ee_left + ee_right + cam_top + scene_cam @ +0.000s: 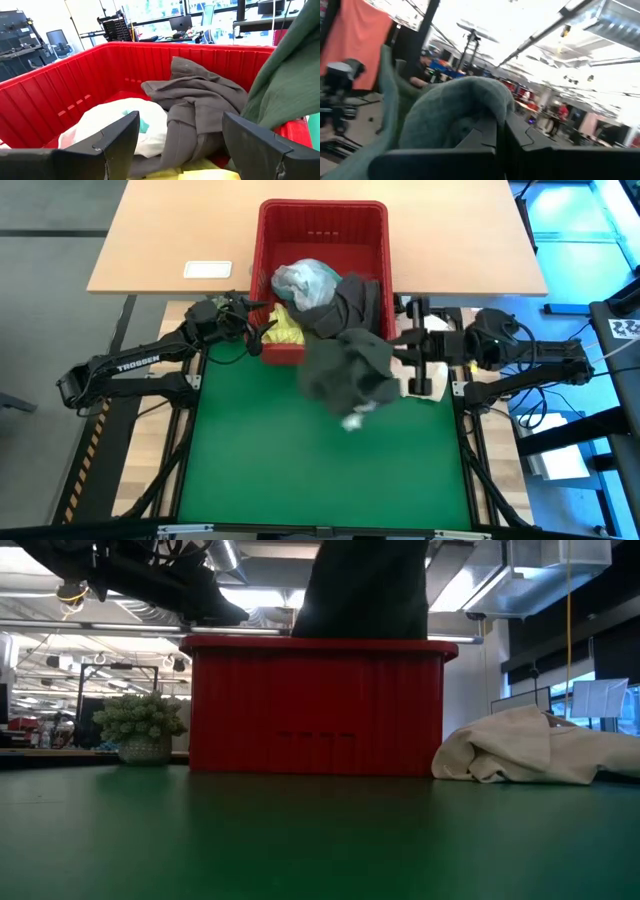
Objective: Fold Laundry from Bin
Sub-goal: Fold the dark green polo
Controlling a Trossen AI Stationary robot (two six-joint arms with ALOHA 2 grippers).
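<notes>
The red bin [322,220] stands at the far middle of the green table. In it lie a light turquoise garment [305,280], a grey one [200,100] and a yellow one [285,330]. My right gripper [405,363] is high over the bin's near right corner, shut on a dark green garment [350,370]. My left gripper [182,145] hovers open at the bin's near left corner and looks in over the rim, touching nothing. My right gripper is shut on a bunched fold of the dark green garment [465,105], which drapes over the fingers [520,145] and hides the place of contact. The fingers come roughly level from the table's right. The garment hangs slack below; the bin's wall [320,705] hides its lower end.
A cream-white cloth bundle [530,745] lies on the table right of the bin, partly under my right arm. A small green plant ball [140,725] shows left of the bin. A white card [208,270] lies on the wooden table behind. The green mat [300,470] stretches toward the near edge.
</notes>
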